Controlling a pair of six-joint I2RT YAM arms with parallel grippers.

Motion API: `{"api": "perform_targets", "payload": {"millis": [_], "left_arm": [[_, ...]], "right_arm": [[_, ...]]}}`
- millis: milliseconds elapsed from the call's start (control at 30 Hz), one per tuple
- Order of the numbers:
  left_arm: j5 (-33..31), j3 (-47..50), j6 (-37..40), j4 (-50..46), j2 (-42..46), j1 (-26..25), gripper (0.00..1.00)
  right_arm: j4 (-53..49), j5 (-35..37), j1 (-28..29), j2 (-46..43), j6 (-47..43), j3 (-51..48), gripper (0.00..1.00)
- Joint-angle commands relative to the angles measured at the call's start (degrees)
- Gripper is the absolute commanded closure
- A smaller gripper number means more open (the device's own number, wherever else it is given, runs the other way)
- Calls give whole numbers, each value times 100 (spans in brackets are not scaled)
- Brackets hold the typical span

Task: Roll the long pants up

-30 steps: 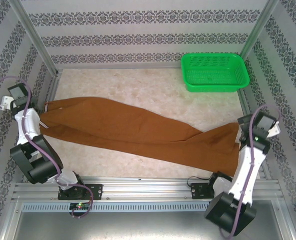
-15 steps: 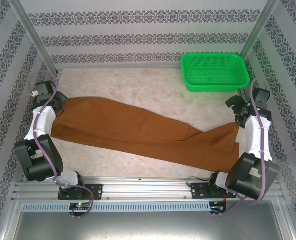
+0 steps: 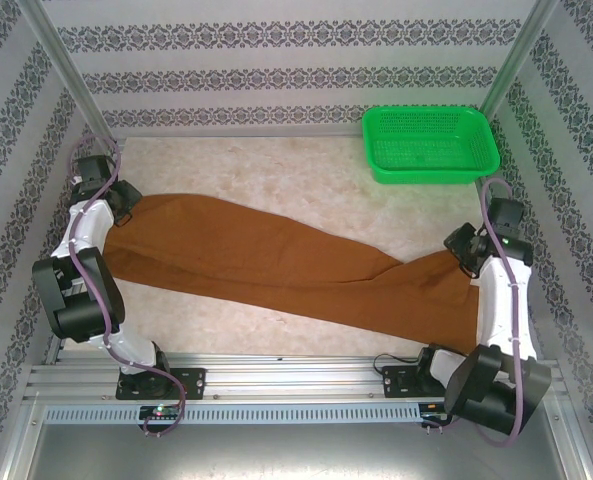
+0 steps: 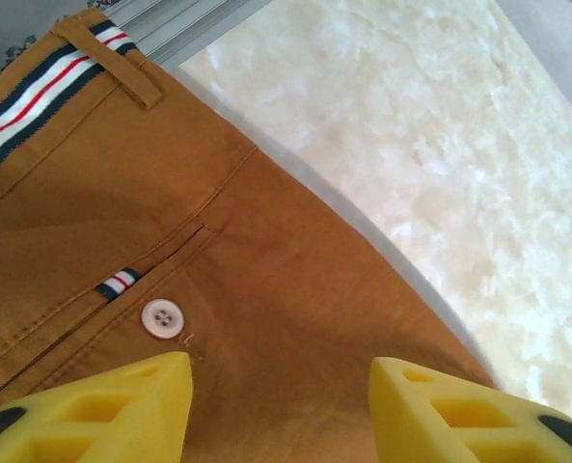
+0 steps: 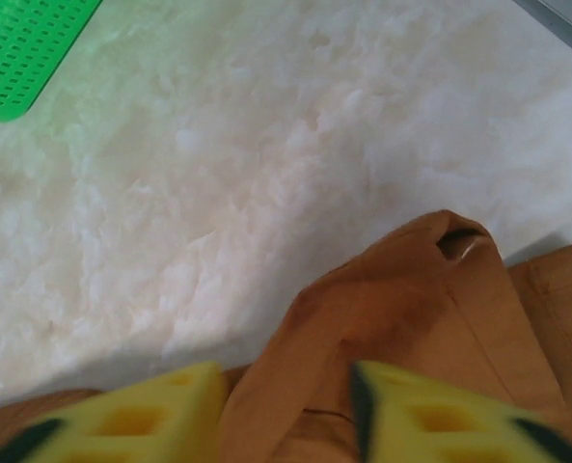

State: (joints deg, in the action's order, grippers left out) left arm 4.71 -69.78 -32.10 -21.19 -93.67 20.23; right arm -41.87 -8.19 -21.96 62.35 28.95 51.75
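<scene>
Rust-brown cloth: the long pants [image 3: 276,265] lie flat on the desk [image 3: 276,165], stretched between the two sets of jaws, with the long axis running from the left jaws across to the right jaws. The waist end, with its striped waistband [image 4: 35,96] and a pale button [image 4: 161,317], lies directly beneath the left jaws; the leg ends lie beneath the right jaws. The left jaws are open, with yellow fingertips [image 4: 112,410] set well apart over flat cloth and nothing pinched. The right jaws are partly closed in the air above the leg end, with nothing between the fingertips [image 5: 141,420]. No grip appears made, though this view is blurred. A green basket [image 3: 431,145] stands beyond the right jaws, apart from the cloth. Each arm is nearest its own end, so a roll would probably run along the long axis, from the leg end toward the left jaws.
</scene>
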Motion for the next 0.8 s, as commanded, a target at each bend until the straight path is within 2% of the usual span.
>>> {"api": "perform_targets", "payload": {"millis": [0,67,100,133,200,333,533,633,767], "left_arm": [[133,-142,65,-22,-90,-41,55],[197,-109,17,73,-146,-45,56],[222,-106,-21,109,-202,-50,56],[255,-106,-50,144,-262,-61,56],[285,-156,-77,157,-377,-110,57],[296,-168,-94,200,-498,-177,57],[379,-92,-70,298,-582,-183,57],[375,-40,-19,317,-613,-177,57],[340,-42,84,284,-668,-177,57]], "right_arm": [[-329,337,128,-617,79,378,100],[-143,404,308,-827,189,516,99],[-29,329,429,-705,125,630,88],[-99,334,548,-416,87,847,84],[-196,119,685,384,15,1220,100],[305,36,806,1428,109,1352,100],[432,14,837,2318,102,1432,100],[203,-33,844,2521,29,1311,100],[-420,-123,1044,2331,-167,817,100]]}}
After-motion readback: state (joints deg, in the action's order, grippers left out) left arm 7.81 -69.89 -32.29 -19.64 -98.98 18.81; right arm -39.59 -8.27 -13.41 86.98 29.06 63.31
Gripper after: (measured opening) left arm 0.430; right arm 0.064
